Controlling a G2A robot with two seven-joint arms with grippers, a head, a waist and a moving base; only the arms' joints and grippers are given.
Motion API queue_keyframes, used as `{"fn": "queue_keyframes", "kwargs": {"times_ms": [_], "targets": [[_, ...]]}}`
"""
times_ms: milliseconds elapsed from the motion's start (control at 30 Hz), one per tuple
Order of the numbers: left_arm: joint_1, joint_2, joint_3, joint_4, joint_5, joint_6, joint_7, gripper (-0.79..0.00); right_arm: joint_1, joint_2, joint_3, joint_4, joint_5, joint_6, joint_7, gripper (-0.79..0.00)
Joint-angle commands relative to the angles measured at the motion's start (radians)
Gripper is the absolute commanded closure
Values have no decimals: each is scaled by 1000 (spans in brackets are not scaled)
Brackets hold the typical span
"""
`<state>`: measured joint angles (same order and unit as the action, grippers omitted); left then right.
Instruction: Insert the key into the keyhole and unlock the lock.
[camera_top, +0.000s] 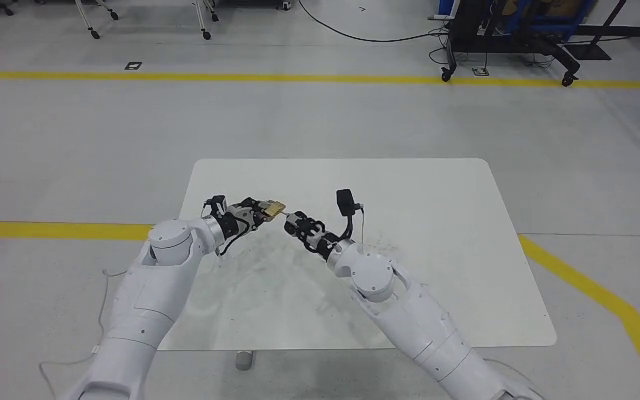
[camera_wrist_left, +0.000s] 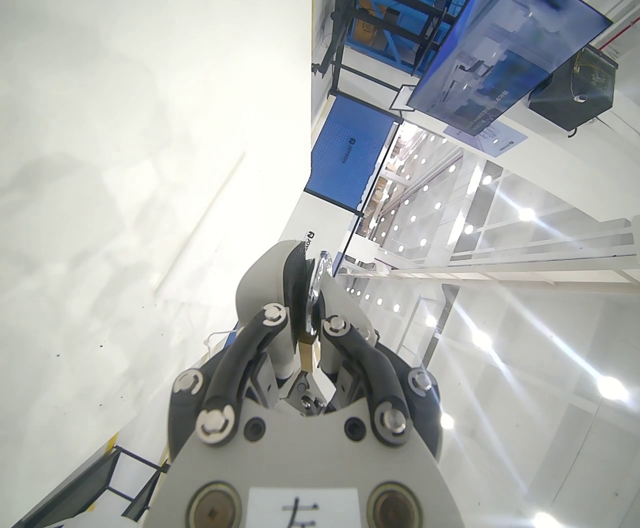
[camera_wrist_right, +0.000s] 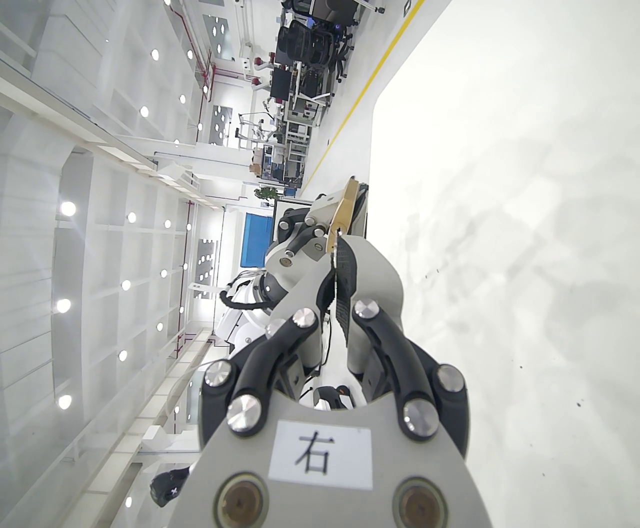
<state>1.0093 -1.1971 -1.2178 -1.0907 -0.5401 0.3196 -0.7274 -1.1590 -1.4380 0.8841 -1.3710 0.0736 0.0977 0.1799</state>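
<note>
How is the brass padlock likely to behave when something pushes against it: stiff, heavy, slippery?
The padlock looks like solid brass, so it is probably rigid and heavy for its size. Its smooth metal faces may slip or pivot in the left gripper, which holds it above the table, if the right gripper presses the key in.

You have a brass-gold padlock (camera_top: 270, 209), a plain white table (camera_top: 430, 200), yellow floor stripes (camera_top: 300, 77), and a grey right claw (camera_wrist_right: 336, 250) with black cross-hatched pads (camera_wrist_right: 345, 280).
</note>
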Motion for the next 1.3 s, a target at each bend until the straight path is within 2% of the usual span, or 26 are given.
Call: {"fn": "queue_keyframes", "kwargs": {"times_ms": [0,1267], "targets": [[-1,0,0,1,2,0,0,0,2,-2,0,4,0,2,-1,0],[5,4,8,-14,27,-28,9,0,-11,-23,15,7,-26,16,27,0]]}}
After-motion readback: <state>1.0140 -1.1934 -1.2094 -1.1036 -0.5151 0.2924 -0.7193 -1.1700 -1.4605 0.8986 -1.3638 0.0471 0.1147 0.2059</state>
